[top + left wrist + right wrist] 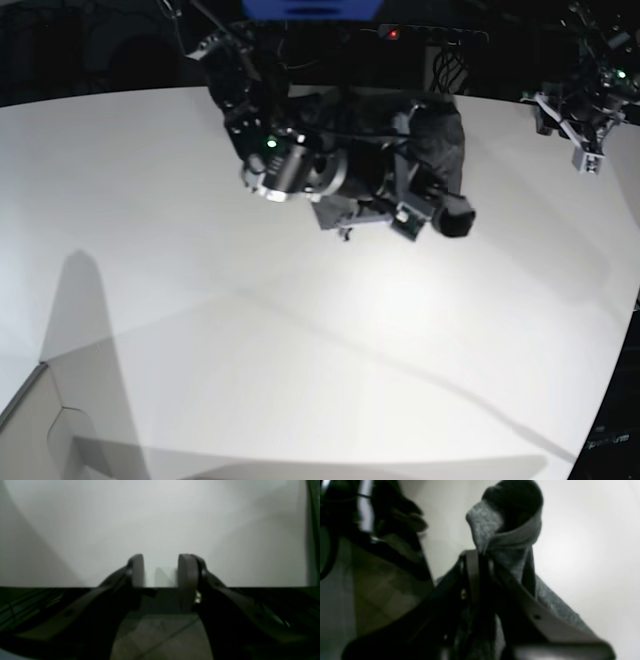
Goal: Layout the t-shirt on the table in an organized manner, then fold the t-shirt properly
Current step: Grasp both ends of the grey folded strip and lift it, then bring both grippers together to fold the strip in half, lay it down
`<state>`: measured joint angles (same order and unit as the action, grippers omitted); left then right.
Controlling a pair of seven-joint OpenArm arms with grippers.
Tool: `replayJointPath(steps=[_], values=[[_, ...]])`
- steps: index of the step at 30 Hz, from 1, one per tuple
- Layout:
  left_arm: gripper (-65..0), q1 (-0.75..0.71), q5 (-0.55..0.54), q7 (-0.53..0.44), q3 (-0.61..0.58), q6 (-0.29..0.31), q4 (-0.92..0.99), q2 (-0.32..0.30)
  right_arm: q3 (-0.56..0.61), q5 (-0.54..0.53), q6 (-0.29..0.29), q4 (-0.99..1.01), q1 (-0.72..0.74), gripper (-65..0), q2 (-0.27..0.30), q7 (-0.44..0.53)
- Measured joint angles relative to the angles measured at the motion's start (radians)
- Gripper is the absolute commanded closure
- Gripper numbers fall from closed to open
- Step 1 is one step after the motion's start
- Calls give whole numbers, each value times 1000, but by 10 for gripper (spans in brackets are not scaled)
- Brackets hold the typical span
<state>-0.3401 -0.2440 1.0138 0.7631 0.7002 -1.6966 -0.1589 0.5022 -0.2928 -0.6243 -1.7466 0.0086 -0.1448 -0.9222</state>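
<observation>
While the right gripper (480,555) is clamped on a bunched fold of the t-shirt (510,537) above the table (300,380), the left gripper (161,570) stands part-open and empty, so laying out and folding remain.

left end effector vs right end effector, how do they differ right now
The left end effector stands open with nothing between its grey pads, while the right end effector is shut on the heathered charcoal-grey jersey t-shirt. The left sits off at the edge of the plain white table; the right is over the table with the shirt. Both have dark fingers.
</observation>
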Motion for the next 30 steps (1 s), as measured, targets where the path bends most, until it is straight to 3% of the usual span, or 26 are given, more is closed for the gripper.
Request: replayJointPath(steps=[6, 12, 20, 25, 30], values=[[-218, 15, 11, 8, -40, 0, 0, 74, 23, 5, 1, 88, 49, 0, 1, 50], [0, 46, -9, -16, -196, 0, 17, 84, 25, 4, 0, 95, 58, 0, 1, 55], [-1, 133, -48, -56, -223, 3, 133, 79, 27, 3, 0, 95, 60, 0, 1, 55], [-1, 150, -79, -78, -222, 4, 178, 76, 37, -114, 0, 97, 79, 0, 3, 55], [-1, 166, -84, -80, -222, 5, 192, 77, 42, -114, 0, 116, 103, 0, 3, 73]])
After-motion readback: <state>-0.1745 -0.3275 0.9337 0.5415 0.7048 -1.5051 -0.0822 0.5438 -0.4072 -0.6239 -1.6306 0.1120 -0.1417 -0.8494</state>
